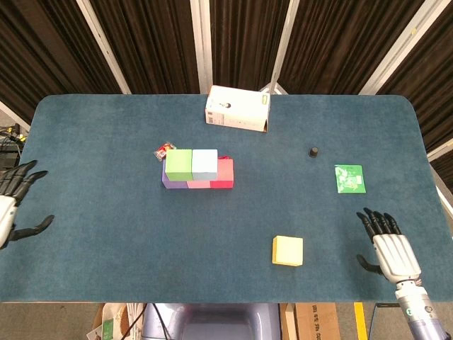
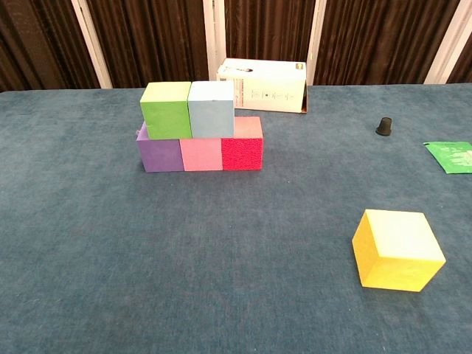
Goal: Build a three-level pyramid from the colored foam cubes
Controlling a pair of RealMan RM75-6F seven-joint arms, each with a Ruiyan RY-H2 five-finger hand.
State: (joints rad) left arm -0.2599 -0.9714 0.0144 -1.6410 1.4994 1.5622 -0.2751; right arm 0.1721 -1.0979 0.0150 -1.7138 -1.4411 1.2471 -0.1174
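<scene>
Yellow cube [image 1: 287,251] lies left of right hand [image 1: 391,249], apart.

Matt foam yellow cube [image 2: 397,249] on napped blue cloth table [image 2: 221,258].

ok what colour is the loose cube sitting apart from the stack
Yellow. The loose cube shows best in the chest view, lying alone near the front right of the table.

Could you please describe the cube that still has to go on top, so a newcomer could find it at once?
Start from the stack of cubes mid-table, then look toward the near right side. The yellow cube sits alone on the blue cloth, the only cube apart from the stack.
</scene>
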